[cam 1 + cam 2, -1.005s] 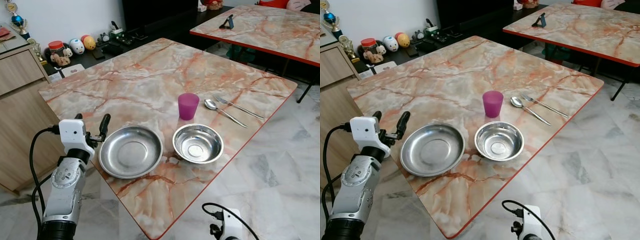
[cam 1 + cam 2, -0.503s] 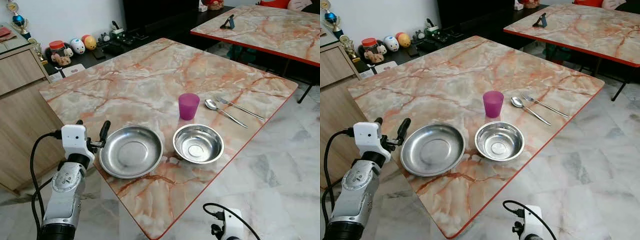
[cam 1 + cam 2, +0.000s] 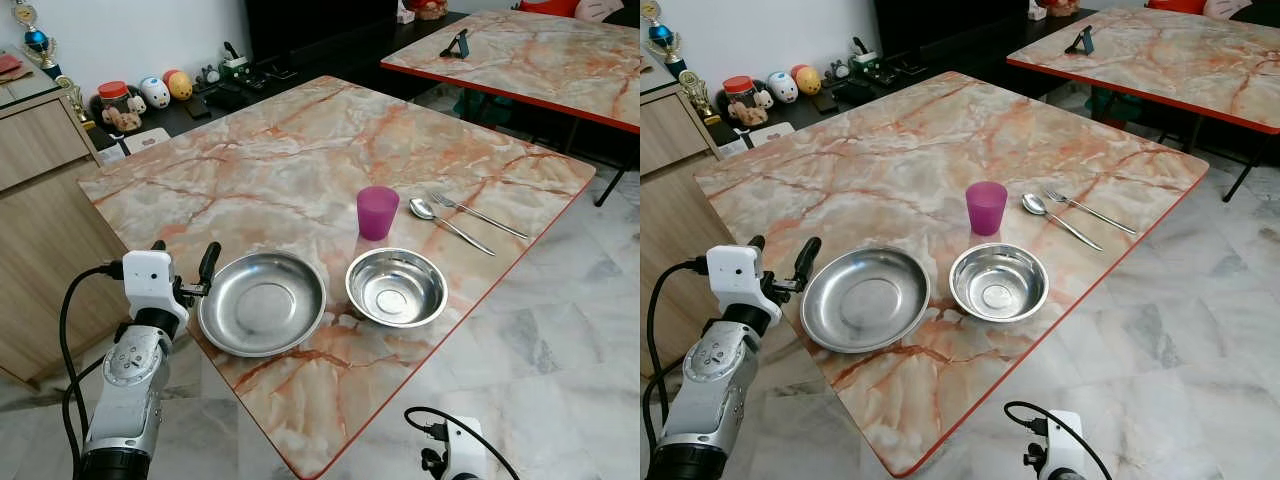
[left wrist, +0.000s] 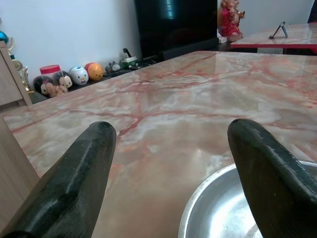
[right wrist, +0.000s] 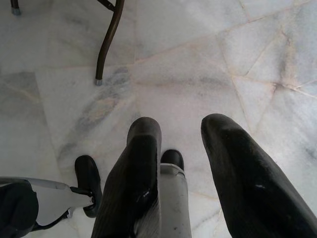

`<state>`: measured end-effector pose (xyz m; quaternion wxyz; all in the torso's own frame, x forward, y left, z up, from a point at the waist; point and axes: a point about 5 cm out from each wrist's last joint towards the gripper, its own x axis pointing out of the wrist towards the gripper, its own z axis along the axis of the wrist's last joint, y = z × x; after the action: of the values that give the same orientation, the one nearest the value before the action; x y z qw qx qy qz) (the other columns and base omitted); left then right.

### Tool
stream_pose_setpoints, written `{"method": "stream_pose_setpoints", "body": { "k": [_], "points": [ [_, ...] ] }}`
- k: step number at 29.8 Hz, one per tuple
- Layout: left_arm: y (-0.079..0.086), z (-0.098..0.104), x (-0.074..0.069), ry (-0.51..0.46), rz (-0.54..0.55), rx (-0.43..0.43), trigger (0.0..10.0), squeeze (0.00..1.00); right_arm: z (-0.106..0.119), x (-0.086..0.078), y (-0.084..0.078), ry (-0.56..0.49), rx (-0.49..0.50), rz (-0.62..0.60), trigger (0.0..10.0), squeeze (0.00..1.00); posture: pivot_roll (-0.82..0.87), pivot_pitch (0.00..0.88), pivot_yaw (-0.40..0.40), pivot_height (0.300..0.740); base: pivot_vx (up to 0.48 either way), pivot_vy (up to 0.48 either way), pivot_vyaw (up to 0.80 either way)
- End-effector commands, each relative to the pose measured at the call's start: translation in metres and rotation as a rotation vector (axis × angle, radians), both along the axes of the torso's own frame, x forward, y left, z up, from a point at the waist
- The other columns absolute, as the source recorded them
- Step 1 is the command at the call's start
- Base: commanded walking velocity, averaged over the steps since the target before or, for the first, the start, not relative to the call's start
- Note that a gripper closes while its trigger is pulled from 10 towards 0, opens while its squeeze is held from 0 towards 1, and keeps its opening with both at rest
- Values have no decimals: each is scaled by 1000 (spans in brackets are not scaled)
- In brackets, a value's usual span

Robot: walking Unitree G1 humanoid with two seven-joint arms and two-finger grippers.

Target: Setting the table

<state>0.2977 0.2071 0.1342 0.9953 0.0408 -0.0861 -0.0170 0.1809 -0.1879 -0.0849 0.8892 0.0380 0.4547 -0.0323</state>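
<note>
A shallow steel plate (image 3: 262,303) lies near the front left corner of the marble table (image 3: 300,160). To its right is a steel bowl (image 3: 396,287). Behind the bowl stands a purple cup (image 3: 377,212), with a spoon (image 3: 445,225) and a fork (image 3: 478,214) lying side by side to its right. My left gripper (image 3: 185,258) is open at the table's left edge, just left of the plate and apart from it. In the left wrist view the plate's rim (image 4: 223,208) curves in by one of the fingers (image 4: 267,173). My right gripper (image 5: 181,126) hangs low, open, pointing at the floor.
A wooden cabinet (image 3: 40,200) stands close to my left arm. A low dark shelf with toys (image 3: 150,95) runs behind the table. A second marble table (image 3: 530,60) carrying a phone stand (image 3: 458,44) is at the back right. Marble floor (image 3: 560,360) lies to the right.
The left gripper has dropped a little beside the plate since one second ago, then stayed still. The dishes have not moved.
</note>
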Motion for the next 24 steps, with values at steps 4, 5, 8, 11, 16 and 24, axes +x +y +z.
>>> {"method": "stream_pose_setpoints", "body": {
  "k": [4,5,8,11,16,24],
  "points": [
    [4,-3,-2,7,3,11,10000,0,-3,-5,3,14,6,12,10000,0,-68,0,67,707,0,0,0],
    [4,-3,-3,7,5,9,10000,0,-3,-5,4,16,6,11,10000,0,-73,0,68,707,0,0,0],
    [4,-4,-4,7,4,8,10000,0,-3,-6,4,18,7,12,10000,0,-78,0,70,707,0,0,0],
    [4,-4,-4,3,2,10,10000,0,-4,-7,4,20,6,10,10000,0,-85,0,71,707,0,0,0],
    [4,-3,-4,-4,2,8,10000,0,-3,-5,5,13,3,20,10000,0,-81,0,67,707,0,0,0],
    [11,0,-7,1,38,11,10000,0,8,16,0,-55,-3,-14,10000,0,-92,0,63,707,0,0,0]
  ]
}}
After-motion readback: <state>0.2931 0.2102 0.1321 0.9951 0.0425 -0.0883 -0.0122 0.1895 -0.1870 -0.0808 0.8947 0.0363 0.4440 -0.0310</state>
